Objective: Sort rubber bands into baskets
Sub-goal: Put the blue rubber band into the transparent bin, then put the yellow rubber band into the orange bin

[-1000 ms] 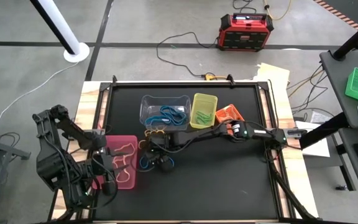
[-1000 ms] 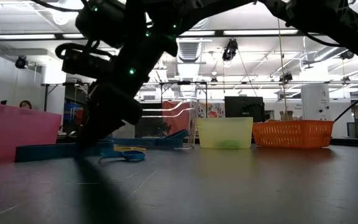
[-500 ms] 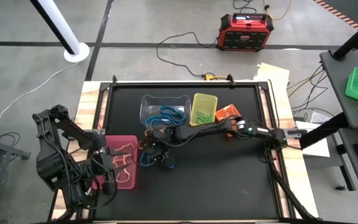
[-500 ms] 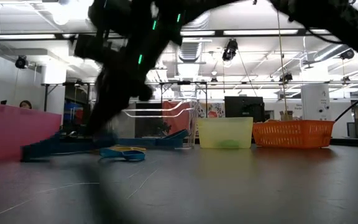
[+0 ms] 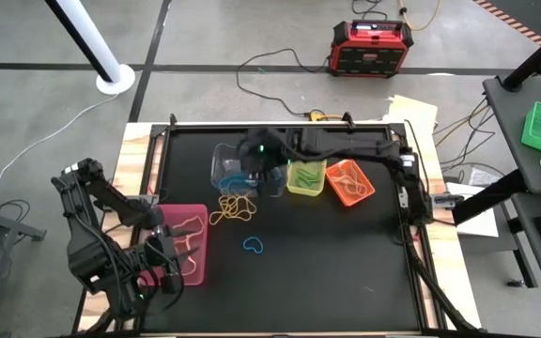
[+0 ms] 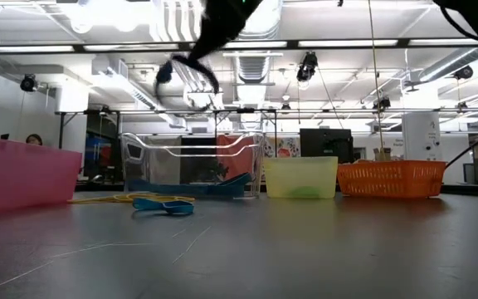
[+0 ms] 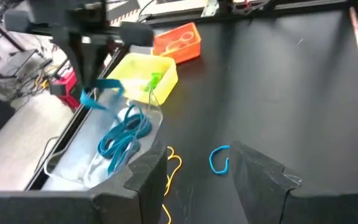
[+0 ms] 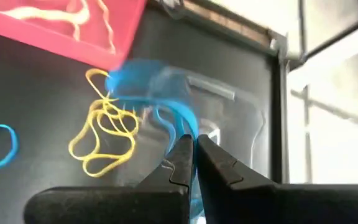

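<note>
Your right end effector (image 8: 194,163), pinching a blue rubber band (image 8: 151,87), hangs over the clear tub (image 5: 228,174) at the counter's 11 o'clock, so next spread the fingers and drop it in there.

One camera is looking straight down, another level across the worktop (image 5: 346,272); both are catching the clear tub (image 5: 237,160).

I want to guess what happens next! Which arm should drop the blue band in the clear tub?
The right arm. Its gripper is shut on a blue band and hangs over the clear tub. The left gripper waits by the pink tray.
</note>
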Available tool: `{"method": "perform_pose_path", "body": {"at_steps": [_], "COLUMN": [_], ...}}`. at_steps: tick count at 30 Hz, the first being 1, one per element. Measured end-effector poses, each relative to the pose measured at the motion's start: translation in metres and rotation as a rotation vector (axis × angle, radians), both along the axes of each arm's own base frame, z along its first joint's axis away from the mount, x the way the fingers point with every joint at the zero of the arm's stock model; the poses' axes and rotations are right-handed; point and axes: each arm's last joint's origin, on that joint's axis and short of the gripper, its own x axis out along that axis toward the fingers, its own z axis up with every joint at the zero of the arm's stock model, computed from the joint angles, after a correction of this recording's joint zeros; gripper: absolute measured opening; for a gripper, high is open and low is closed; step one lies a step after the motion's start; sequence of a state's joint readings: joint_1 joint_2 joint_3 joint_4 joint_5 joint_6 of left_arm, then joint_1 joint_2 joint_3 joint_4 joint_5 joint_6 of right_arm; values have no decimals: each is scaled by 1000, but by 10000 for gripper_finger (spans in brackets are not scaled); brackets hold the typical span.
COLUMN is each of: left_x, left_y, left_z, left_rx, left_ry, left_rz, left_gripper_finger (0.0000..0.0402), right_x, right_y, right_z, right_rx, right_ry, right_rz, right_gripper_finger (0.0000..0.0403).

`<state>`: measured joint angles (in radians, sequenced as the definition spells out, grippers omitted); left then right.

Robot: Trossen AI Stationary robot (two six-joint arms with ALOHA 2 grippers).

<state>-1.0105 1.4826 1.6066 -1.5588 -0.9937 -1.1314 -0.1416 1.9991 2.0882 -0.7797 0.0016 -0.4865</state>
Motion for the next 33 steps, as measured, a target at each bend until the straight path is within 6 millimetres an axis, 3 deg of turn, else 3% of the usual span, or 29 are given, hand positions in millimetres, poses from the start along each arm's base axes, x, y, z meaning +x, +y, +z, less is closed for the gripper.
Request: {"method": "perform_pose_path", "body": {"at_steps": [4, 7, 14, 18, 22, 28, 33], "left_x": [1, 3, 11, 21, 44, 85, 102], "left_y": [0, 2, 9, 22, 35, 77, 113], "left_z": [-14, -24, -38, -41, -46, -66, -98], "left_rx": [-10, -15, 10, 24, 10, -30, -101], "left_ry": [29, 59, 86, 98, 162, 244, 279], "left_rz": [30, 48, 78, 121, 90, 37, 0], "left_gripper_finger": [157, 157, 157, 157, 152, 135, 121], "right_x": [-3, -7, -21, -39, -63, -106, -139], "right_y": [-43, -64, -75, -77, -72, -55, -36], "right_z": [-28, -44, -71, -51, -27, -3, 9], "right_rx": [176, 308, 389, 416, 432, 416, 407], "right_ry": [31, 44, 162, 242, 294, 264, 154], "right_rz": [-35, -48, -99, -126, -136, -121, -132], "right_gripper_finger": [18, 44, 140, 196, 228, 234, 225]}}
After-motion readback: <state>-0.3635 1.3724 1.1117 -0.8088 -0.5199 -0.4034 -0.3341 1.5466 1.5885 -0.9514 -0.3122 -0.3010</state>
